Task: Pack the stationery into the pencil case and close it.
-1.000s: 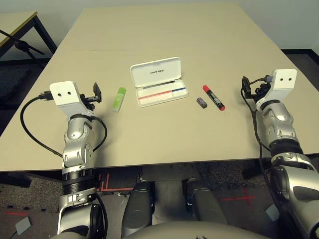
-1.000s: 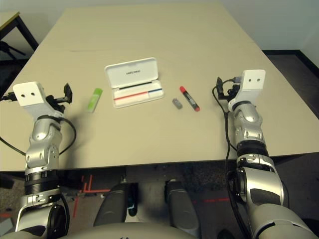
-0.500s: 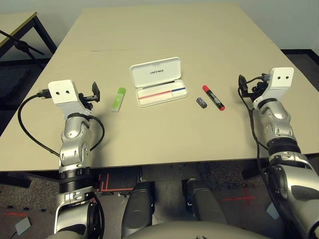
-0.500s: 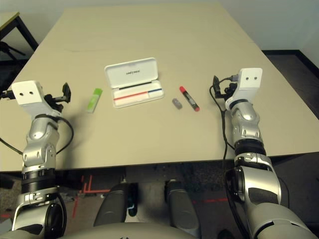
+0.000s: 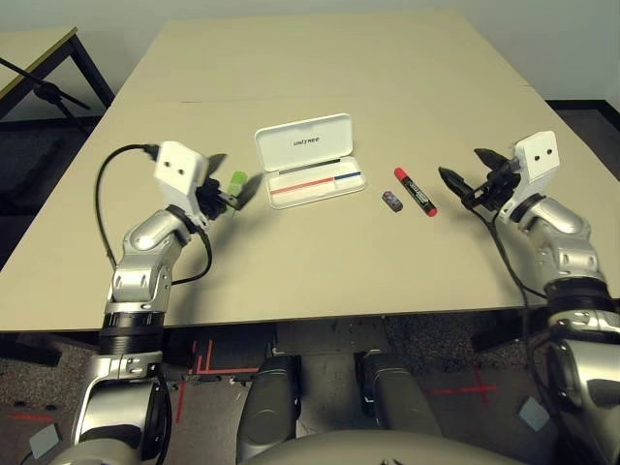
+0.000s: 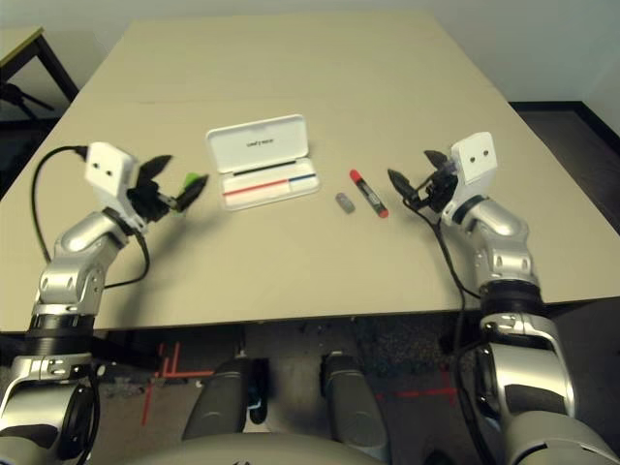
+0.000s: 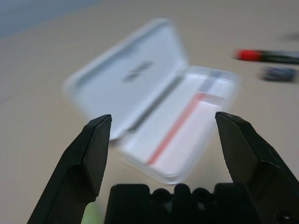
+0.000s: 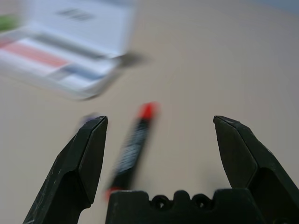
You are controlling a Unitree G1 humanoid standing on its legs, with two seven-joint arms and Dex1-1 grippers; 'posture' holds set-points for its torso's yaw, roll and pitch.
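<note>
A wide beige table point(image 5: 320, 262) is seen over dark carpet, with a second table point(image 5: 29, 44) at far left. The pencil case point(image 5: 310, 158) lies open mid-table, lid tipped away from the robot; red, blue and dark strips are seen in its tray. The red marker point(image 5: 415, 190) lies right of it, running diagonally, with the small dark block point(image 5: 391, 200) just beside. The green stick point(image 5: 235, 181) is partly hidden behind the left gripper point(image 5: 231, 184). Both it and the right gripper point(image 5: 463, 174) are spread wide, empty.
</note>
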